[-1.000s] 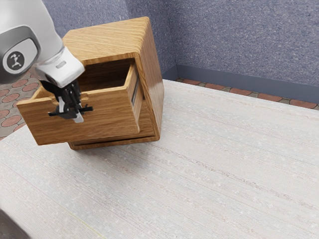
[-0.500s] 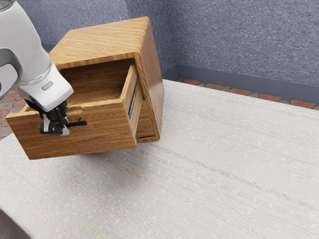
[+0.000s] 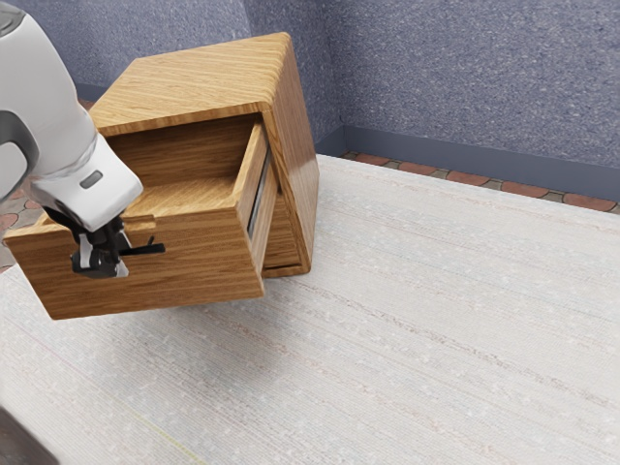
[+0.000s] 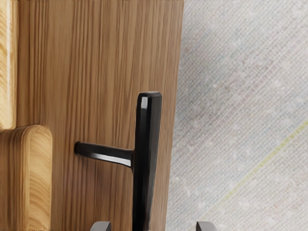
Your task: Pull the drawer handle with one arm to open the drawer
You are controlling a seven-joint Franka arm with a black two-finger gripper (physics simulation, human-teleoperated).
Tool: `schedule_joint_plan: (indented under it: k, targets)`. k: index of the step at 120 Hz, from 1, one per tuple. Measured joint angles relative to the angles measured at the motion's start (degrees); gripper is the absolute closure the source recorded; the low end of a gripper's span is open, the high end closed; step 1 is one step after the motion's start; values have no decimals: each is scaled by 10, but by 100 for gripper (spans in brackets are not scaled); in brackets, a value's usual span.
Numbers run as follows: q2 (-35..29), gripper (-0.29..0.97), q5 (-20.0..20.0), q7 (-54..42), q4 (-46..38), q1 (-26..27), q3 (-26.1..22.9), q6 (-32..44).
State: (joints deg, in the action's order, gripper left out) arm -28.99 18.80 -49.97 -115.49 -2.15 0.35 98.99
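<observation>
- Exterior view's left: drawer [image 3: 165,262] drawn well out of cabinet [image 3: 213,77], above table [image 3: 436,339].
- Gripper [image 3: 97,263] at drawer front, fingers [image 4: 101,227] apart, one on each side of handle [image 4: 147,168], not clamped on it.
- Long axis of handle lying along gap between fingers; any further pull probably straight away from cabinet.
</observation>
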Motion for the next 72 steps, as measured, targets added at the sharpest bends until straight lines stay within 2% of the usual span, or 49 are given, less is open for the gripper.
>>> schedule_joint_plan:
  k: [16,26,32,42,48,53,57,62,72]
  targets:
    - [-2,48,-2,7,18,0,-3,-2]
    - [0,47,-7,10,71,0,-11,-14]
    - [16,46,-20,9,127,-4,-19,-25]
    - [127,45,-44,-1,304,-8,-19,-73]
    - [202,42,-54,-6,407,22,27,-113]
    - [252,39,-76,-10,462,82,118,-143]
    - [273,33,-99,-13,485,100,174,-164]
    - [285,27,-117,-13,499,92,208,-185]
    - [292,18,-143,-14,505,40,235,-216]
